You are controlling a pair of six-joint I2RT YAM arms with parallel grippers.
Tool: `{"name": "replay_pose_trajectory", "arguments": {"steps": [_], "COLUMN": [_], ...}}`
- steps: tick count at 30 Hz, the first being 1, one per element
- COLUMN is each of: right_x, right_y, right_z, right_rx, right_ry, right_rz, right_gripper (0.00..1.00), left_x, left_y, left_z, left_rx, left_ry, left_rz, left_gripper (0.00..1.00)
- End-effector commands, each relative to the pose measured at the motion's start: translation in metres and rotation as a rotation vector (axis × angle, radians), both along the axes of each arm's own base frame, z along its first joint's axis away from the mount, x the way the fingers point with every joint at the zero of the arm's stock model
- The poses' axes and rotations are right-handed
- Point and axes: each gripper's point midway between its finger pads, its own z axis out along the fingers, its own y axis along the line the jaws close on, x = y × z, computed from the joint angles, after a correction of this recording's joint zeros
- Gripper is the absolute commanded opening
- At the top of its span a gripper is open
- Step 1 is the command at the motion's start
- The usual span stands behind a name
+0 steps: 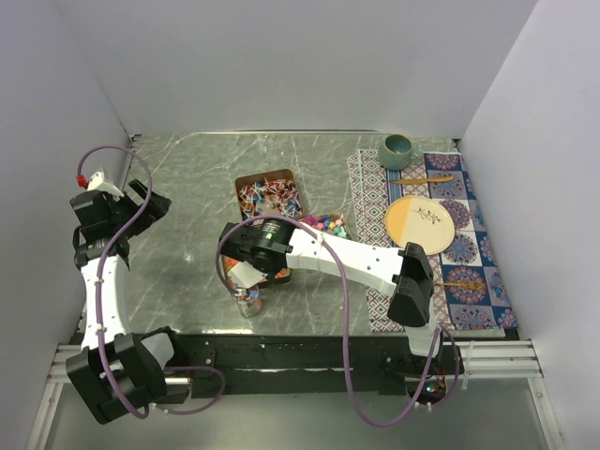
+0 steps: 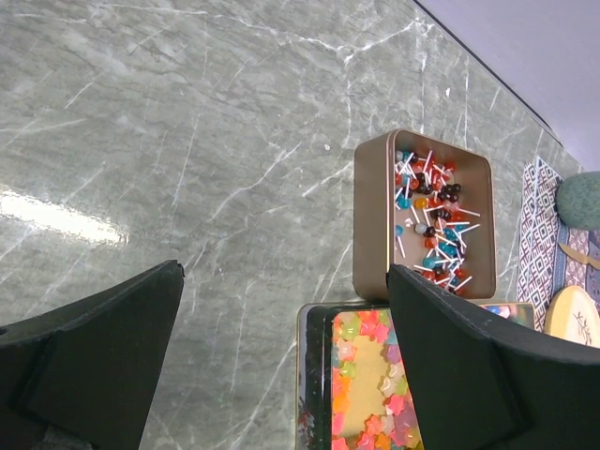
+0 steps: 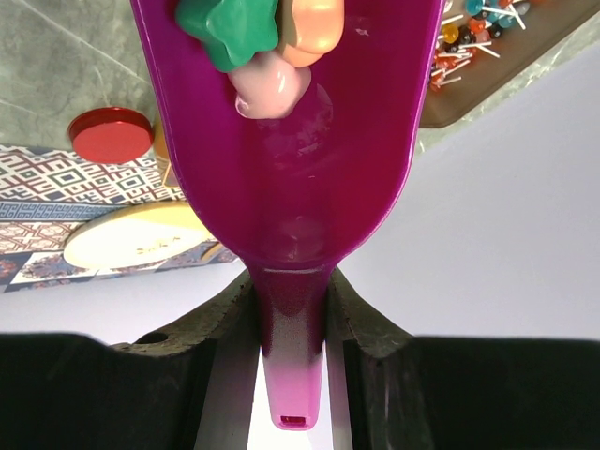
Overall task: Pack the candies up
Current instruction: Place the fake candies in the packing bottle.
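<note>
The right gripper [image 3: 291, 286] is clamping the narrow handle of a purple plastic scoop [image 3: 281, 178], one dark finger pressing on each side, as the right wrist camera is showing. Three candies [image 3: 262, 42] are sitting at the far end of the scoop's smooth, translucent bowl. One is a green star-shaped piece, one orange and one pink, all of them glossy.

Only this view is catching a flat round red lid [image 3: 111, 134] lying near the edge of a patterned placemat [image 3: 56, 173].

The overhead camera is hiding the scoop under the right wrist. It is showing the white arm reaching leftward across the grey veined marble tabletop [image 1: 187, 178], with a small clear jar [image 1: 247, 300] just beside the gripper. On the placement at the right, a teal cup [image 1: 398, 150] and a round cream-and-orange plate [image 1: 419, 223] are resting.

The left gripper [image 2: 286, 272] is hanging over bare marble with its jaws wide apart, holding nothing, well apart from the sweets.

Its wrist camera is giving the clearest look at the stock. A brown tin [image 2: 370, 225] with rounded corners is holding lollipops [image 2: 431, 216] with thin white sticks and red, blue and dark heads. Just beside it, a rectangular tray [image 2: 314, 375] is holding pastel star-shaped candies [image 2: 370, 375] in pink, yellow, green and orange.
</note>
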Motion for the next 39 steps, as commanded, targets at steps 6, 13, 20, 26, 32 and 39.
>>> {"name": "replay_pose_trajectory", "arguments": {"steps": [6, 13, 20, 26, 32, 39], "right_x": [-0.003, -0.004, -0.01, -0.017, -0.019, -0.02], "right_y": [-0.027, -0.027, -0.025, -0.026, -0.03, -0.033], "right_z": [0.019, 0.027, 0.033, 0.037, 0.039, 0.047], "right_rx": [-0.119, -0.129, -0.125, -0.125, -0.135, -0.102], "right_ry": [-0.054, -0.088, -0.107, -0.126, -0.144, -0.161], "right_rz": [0.004, 0.021, 0.045, 0.058, 0.055, 0.039], "right_gripper": [0.0, 0.0, 0.0, 0.0, 0.0, 0.0], "left_x": [0.006, 0.005, 0.003, 0.0, -0.003, -0.003], "left_y": [-0.001, 0.0, -0.001, -0.002, -0.004, -0.005], "left_z": [0.021, 0.023, 0.025, 0.027, 0.031, 0.034], "left_rx": [0.001, 0.007, 0.01, 0.013, 0.012, 0.004], "left_ry": [-0.07, -0.073, -0.084, -0.094, -0.103, -0.11], "left_rz": [-0.011, -0.005, -0.004, -0.004, -0.005, -0.006], "left_gripper": [0.97, 0.97, 0.97, 0.97, 0.97, 0.97]}}
